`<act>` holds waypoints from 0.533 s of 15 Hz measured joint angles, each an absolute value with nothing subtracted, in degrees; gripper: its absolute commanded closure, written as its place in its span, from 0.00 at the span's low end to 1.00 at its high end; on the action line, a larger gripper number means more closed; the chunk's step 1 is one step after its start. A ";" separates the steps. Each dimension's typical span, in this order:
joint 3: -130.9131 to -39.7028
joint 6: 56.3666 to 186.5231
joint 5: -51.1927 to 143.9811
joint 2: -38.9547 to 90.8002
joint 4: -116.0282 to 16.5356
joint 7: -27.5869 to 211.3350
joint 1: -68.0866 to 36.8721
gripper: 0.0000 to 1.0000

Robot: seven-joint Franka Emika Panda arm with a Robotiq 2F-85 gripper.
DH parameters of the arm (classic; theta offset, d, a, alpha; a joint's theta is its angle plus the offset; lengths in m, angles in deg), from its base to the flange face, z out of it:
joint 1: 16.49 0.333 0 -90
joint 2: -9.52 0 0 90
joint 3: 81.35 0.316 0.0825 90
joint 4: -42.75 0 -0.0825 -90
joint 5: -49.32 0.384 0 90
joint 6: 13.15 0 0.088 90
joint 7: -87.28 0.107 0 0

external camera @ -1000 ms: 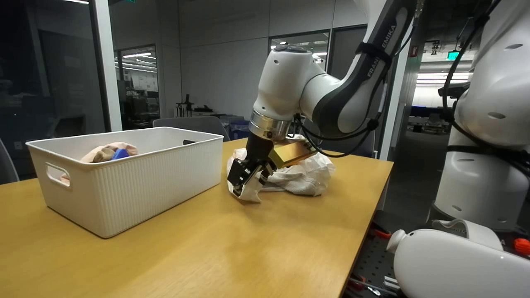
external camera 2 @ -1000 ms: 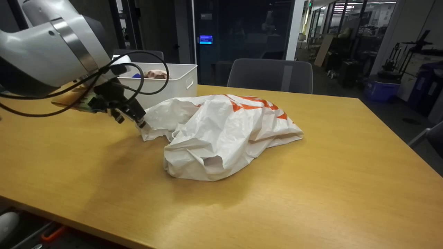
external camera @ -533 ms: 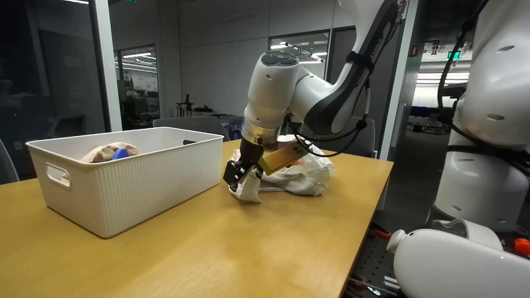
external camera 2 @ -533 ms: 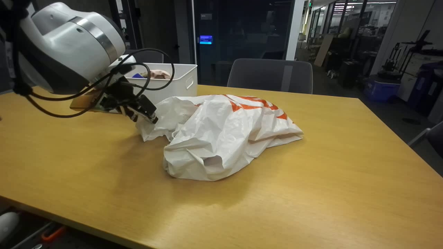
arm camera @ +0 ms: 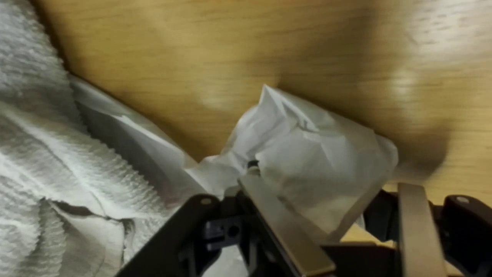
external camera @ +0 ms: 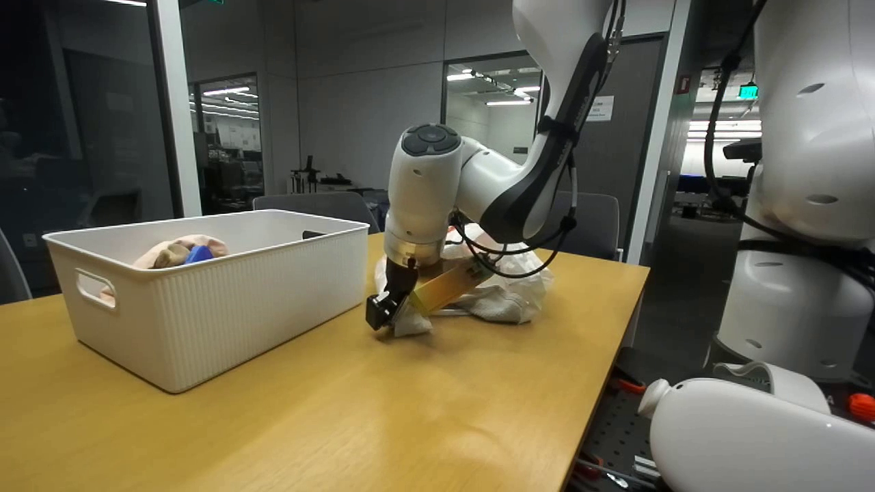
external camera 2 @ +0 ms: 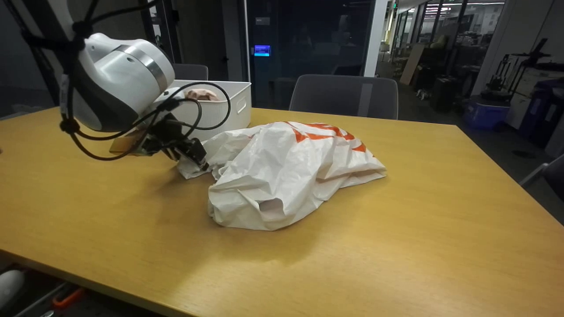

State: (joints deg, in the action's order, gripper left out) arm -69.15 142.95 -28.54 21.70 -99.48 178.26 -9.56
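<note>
A shallow bite could slip
My pincer (arm camera: 329,183) stands spread astride a corner of the white bag (external camera 2: 286,176); thin, slack plastic may slide free or tear.

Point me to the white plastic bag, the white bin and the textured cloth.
White plastic bag (external camera 2: 286,174): in an exterior view, on its crumpled middle.
White bin (external camera: 266,301): in an exterior view, on its long ribbed side.
Textured cloth (arm camera: 77,159): in the wrist view, on its upper folds.
</note>
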 measured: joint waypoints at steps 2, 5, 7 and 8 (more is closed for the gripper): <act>-69.06 142.03 -28.33 21.99 -98.98 178.22 -9.42 0.95; -68.74 140.08 -25.68 21.54 -98.91 176.79 -9.42 1.00; -68.25 138.54 -20.44 21.21 -98.96 173.27 -9.15 0.99; -68.03 137.77 -16.09 21.00 -99.03 170.26 -8.77 0.99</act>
